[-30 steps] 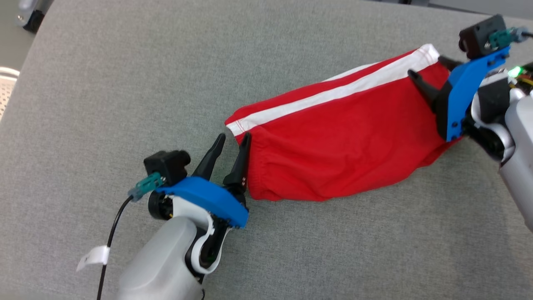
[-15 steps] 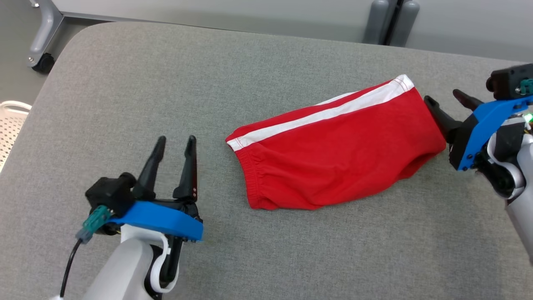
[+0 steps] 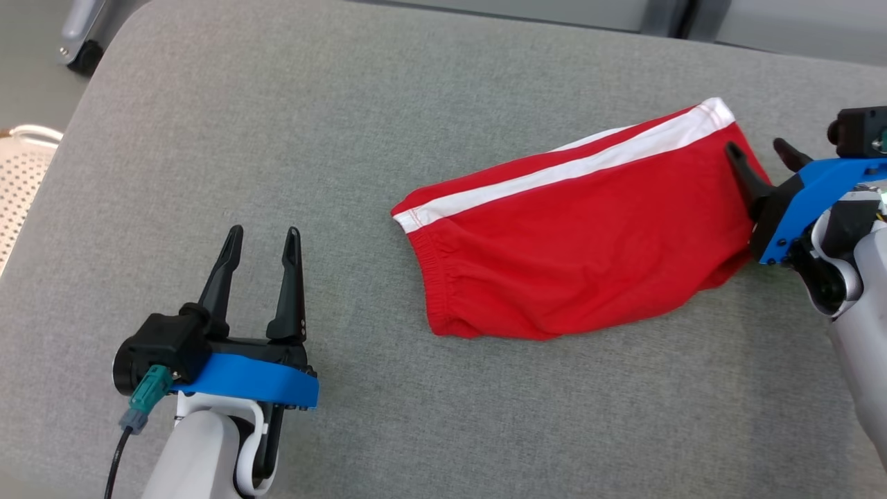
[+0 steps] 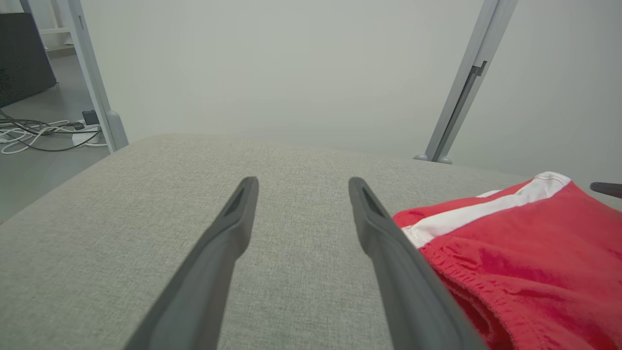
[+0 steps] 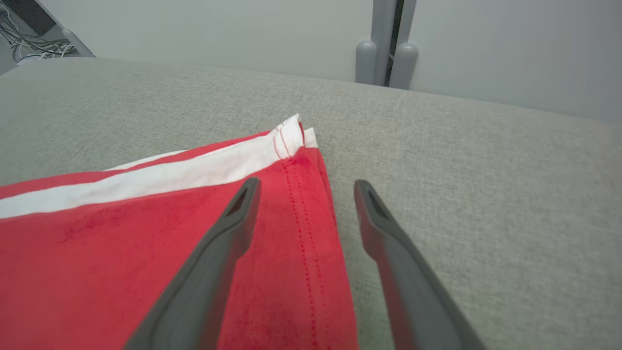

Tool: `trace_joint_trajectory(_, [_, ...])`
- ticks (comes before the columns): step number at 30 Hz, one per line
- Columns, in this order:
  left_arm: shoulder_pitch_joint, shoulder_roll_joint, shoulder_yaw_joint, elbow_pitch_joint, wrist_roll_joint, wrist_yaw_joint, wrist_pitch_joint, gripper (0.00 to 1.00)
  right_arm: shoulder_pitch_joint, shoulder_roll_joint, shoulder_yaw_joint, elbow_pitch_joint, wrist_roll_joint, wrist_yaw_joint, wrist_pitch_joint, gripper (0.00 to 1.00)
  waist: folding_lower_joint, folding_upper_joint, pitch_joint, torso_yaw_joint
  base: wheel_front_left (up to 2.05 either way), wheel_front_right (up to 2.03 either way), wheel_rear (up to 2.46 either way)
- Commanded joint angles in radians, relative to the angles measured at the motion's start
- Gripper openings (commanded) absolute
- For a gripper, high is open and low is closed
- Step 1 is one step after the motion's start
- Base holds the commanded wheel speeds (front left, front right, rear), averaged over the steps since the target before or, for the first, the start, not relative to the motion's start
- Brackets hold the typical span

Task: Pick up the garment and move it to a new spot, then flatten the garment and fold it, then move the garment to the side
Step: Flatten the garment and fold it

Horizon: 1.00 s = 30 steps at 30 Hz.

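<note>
Your grey padded table carries the red shorts right of its middle, folded flat with the white stripe on top. Your left gripper has pulled back from the waistband and stands spread, well apart from it. Your right gripper, also spread, has eased back to the hem end. The fold looks finished; shifting the shorts aside remains.
</note>
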Motion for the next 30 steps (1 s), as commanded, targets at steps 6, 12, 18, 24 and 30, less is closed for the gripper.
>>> trace_joint_trajectory(6, [0.03, -0.026, 0.048, 0.0, 0.057, -0.017, -0.004, 1.0, -0.004, 0.03, -0.04, 0.092, -0.048, 0.0, -0.029, 1.0, -0.0001, 0.0001, 0.035, 0.031, 0.0, 0.0, 0.0])
trace_joint_trajectory(12, [0.045, -0.037, 0.083, -0.004, 0.079, -0.029, -0.004, 1.0, 0.006, 0.055, -0.034, 0.167, -0.088, 0.0, -0.021, 1.0, -0.0001, 0.0001, 0.046, 0.033, 0.0, 0.0, 0.0])
trace_joint_trajectory(18, [0.048, -0.047, 0.103, 0.004, 0.087, -0.035, -0.004, 1.0, 0.01, 0.074, -0.012, 0.181, -0.095, 0.0, -0.024, 0.0, -0.0001, 0.0001, 0.044, 0.027, 0.0, 0.0, 0.0])
trace_joint_trajectory(24, [0.052, -0.051, 0.104, 0.02, 0.091, -0.04, -0.004, 1.0, 0.009, 0.056, -0.055, 0.171, -0.083, -0.001, -0.079, 0.0, -0.0001, 0.0001, 0.017, 0.004, 0.0, 0.0, 0.0])
trace_joint_trajectory(30, [0.071, -0.043, 0.11, 0.026, 0.092, -0.042, -0.004, 1.0, 0.04, 0.059, -0.163, 0.165, -0.105, 0.0, -0.162, 0.0, -0.0001, 0.0001, -0.026, -0.028, 0.0, 0.0, 0.0])
